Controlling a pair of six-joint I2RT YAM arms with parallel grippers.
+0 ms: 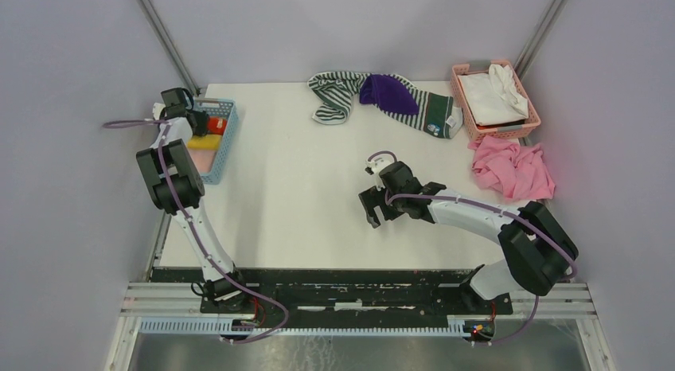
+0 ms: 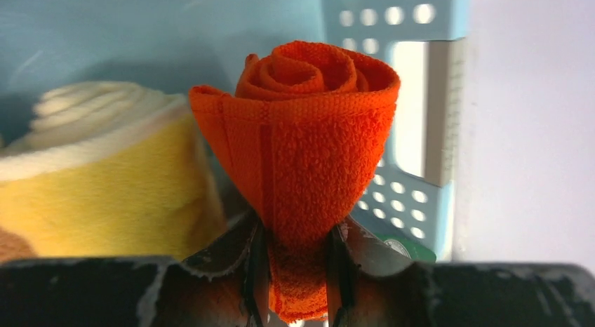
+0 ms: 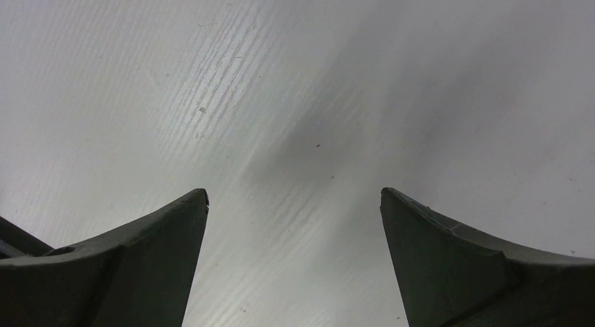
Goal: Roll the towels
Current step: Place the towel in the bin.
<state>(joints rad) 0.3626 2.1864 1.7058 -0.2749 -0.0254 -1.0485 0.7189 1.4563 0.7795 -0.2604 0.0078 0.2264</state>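
Top external view: mid-table (image 1: 278,196), the right gripper (image 1: 370,205) hovers with its fingers spread wide. Far left, the left gripper (image 2: 295,267) clamps a rolled orange-red towel (image 2: 309,130) in the blue basket (image 1: 225,140), beside a rolled yellow towel (image 2: 98,179). Farther back lie loose towels: striped towel (image 1: 330,96), purple towel (image 1: 390,92), pink towel (image 1: 513,168).

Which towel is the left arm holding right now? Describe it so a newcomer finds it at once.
Look to the blue perforated basket at the table's far left edge. The left end effector there is shut on the orange-red towel. It is rolled into a tight spiral and is far redder than the pale yellow roll beside it.
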